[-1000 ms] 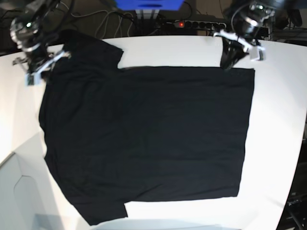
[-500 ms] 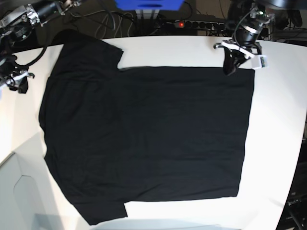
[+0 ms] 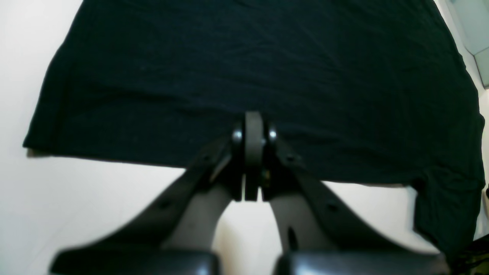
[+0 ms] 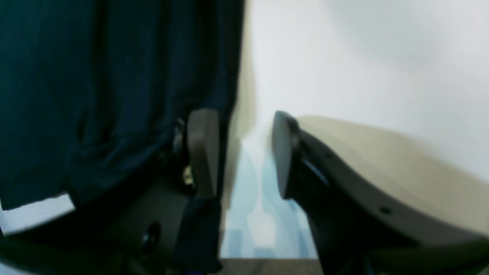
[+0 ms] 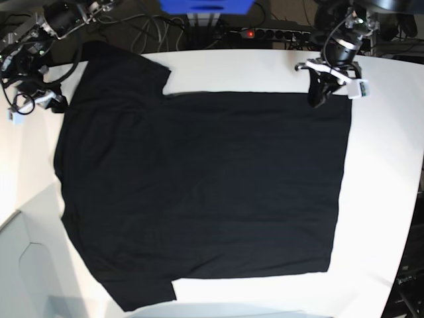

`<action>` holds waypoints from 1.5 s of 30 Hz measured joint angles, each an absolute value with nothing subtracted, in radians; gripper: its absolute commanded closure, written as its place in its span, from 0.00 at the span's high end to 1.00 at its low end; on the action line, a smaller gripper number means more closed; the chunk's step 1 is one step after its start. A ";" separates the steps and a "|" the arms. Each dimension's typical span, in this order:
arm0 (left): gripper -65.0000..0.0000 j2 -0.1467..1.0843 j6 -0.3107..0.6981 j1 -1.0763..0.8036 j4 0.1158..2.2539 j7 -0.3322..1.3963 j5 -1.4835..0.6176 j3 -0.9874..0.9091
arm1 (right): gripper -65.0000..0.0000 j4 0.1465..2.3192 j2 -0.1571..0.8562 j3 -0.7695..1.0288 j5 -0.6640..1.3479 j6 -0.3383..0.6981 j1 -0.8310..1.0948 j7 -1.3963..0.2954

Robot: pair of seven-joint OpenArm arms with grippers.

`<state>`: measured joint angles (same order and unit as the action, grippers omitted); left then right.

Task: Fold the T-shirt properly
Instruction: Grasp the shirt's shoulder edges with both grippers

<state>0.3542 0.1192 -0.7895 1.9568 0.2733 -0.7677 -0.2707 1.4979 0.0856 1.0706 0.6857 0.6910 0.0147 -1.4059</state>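
Note:
The black T-shirt lies spread flat on the white table, plain side up, with a sleeve at the far left. My left gripper is shut, its fingertips over the shirt's far right hem corner; the cloth there looks flat and I cannot tell whether any is pinched. My right gripper hangs off the shirt's far left edge. It is open with nothing between its fingers, the shirt's edge just beside one finger.
Behind the table run cables, a power strip with a red light and a blue box. A pale grey panel sits off the table's near left edge.
My right gripper opened, swung out to the left and came partway back. The left gripper has barely moved.

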 measured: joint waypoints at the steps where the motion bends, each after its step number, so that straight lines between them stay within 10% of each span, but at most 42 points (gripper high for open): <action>1: 0.01 0.354 0.119 -0.789 1.957 0.273 -0.768 -0.271 | 0.38 1.488 0.085 1.071 0.688 0.691 0.008 -1.402; 27: 0.01 0.349 0.119 -0.789 1.957 0.273 -0.768 -0.266 | 0.36 1.359 0.058 1.018 0.772 0.687 -0.013 -1.346; 34: 0.01 0.349 0.120 -0.789 1.957 0.273 -0.768 -0.269 | 0.00 1.354 0.055 0.996 0.759 0.687 -0.006 -1.354; 45: 0.49 0.310 0.120 -0.753 1.956 0.289 -0.832 -0.410 | 0.00 1.354 0.055 0.994 0.757 0.687 -0.005 -1.357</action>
